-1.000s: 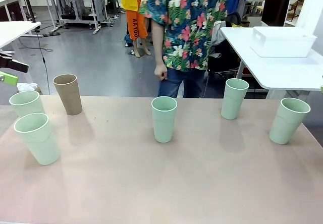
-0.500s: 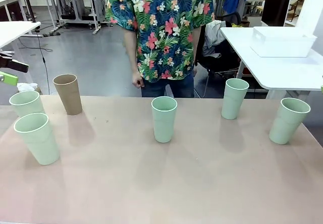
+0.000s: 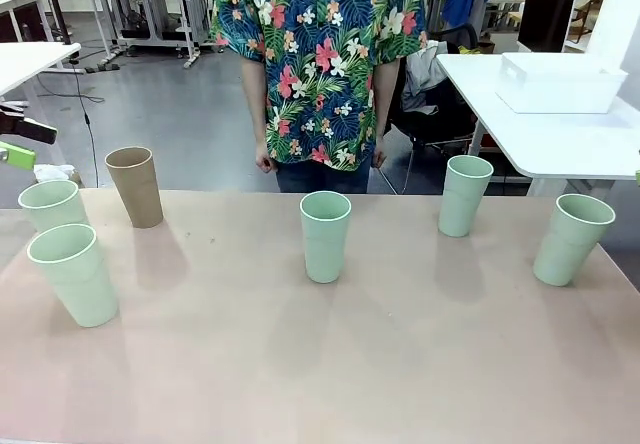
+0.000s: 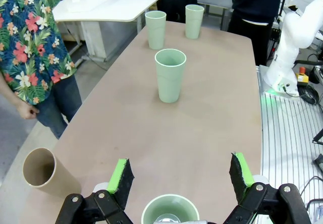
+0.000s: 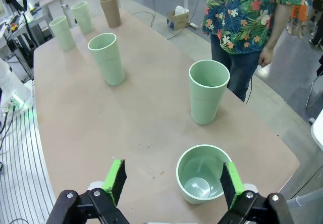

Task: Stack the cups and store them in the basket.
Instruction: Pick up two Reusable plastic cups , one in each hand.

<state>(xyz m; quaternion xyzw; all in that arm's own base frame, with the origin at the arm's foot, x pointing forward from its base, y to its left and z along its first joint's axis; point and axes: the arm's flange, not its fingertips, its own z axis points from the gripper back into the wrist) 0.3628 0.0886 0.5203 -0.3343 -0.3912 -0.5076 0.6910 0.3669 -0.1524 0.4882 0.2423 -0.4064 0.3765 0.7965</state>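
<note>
**Cups.** Six tall tapered matte tumblers without handles stand upright, mouths up and unstacked, on the pinkish-brown worktop [image 3: 320, 364]. In the front view:
- The near-left mint cup [image 3: 75, 274] and the rear-left mint cup [image 3: 52, 207] stand just beside each other at the left of the frame.
- The tan brown cup [image 3: 135, 186] stands near them, towards the far edge.
- The centre mint cup [image 3: 326, 236] stands alone at mid-frame.
- The right-of-centre mint cup [image 3: 465, 196] and the far-right mint cup [image 3: 572, 239] stand at the right.

**Handling.**
- The cups look light, stiff and thin-walled.
- The matte finish should give the pads fair friction.
- Being tall and empty, a cup is likely to tip if it is pushed near the rim.
- Because of the taper, a squeeze low on the body may slide off. Take hold across the upper body, just below the rim.
- Keep the cup vertical when nesting. Cups of equal size may wedge.

**Basket.** The large white rectangular plastic basket [image 3: 560, 94] sits on a separate white table in the upper right of the frame, well apart from every cup.

**Fingers.**
- In the left wrist view, the left arm's fingers [image 4: 121, 176] are spread wide and hold nothing. A mint cup mouth lies at bottom centre between them; which of the two left cups it is cannot be told.
- In the right wrist view, the right arm's fingers [image 5: 115, 179] are likewise wide and empty. The far-right mint cup lies at lower right, between the pads.

**Person.** A person in a floral shirt [image 3: 320, 64] stands at the far edge with hands down.
</note>
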